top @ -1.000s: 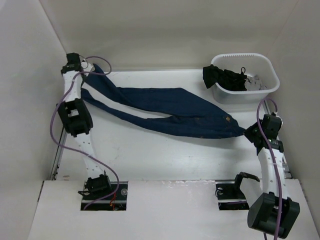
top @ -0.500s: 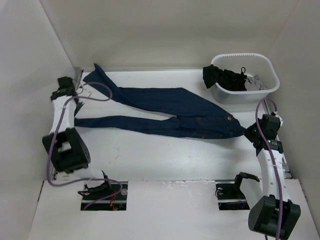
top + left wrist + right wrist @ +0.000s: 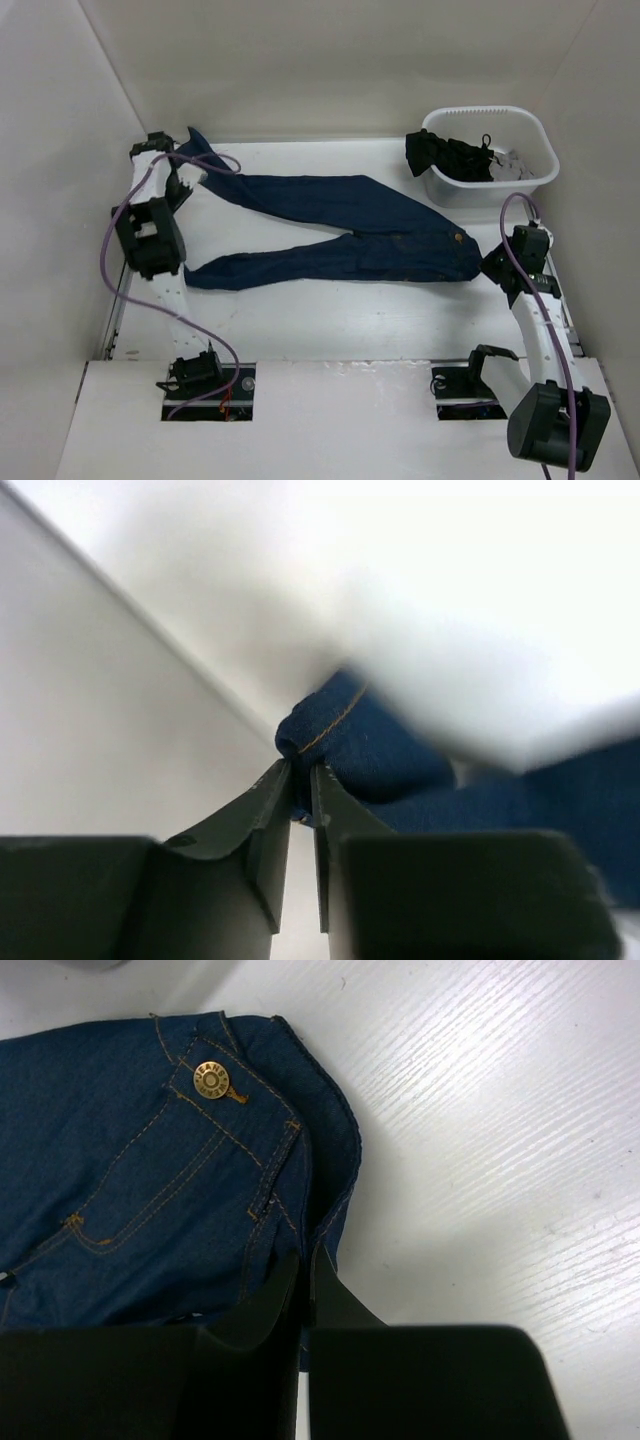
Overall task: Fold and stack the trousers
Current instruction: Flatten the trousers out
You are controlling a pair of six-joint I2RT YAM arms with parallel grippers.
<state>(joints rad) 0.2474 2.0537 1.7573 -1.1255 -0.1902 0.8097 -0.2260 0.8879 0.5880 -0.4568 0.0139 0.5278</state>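
Denim trousers (image 3: 340, 225) lie stretched across the bench (image 3: 330, 320), legs splayed apart. Your left claw (image 3: 300, 780) pinches the near leg's hem; the right claw (image 3: 305, 1260) pinches the waistband corner. You should lay that hem onto the far leg, flat, no slack.

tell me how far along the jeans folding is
Early stage. Done: the trousers lie stretched out across the table, legs splayed apart. In hand: left jaws pinch a leg hem at the far left, right jaws pinch the waistband edge. Left: no fold made yet, nothing stacked.
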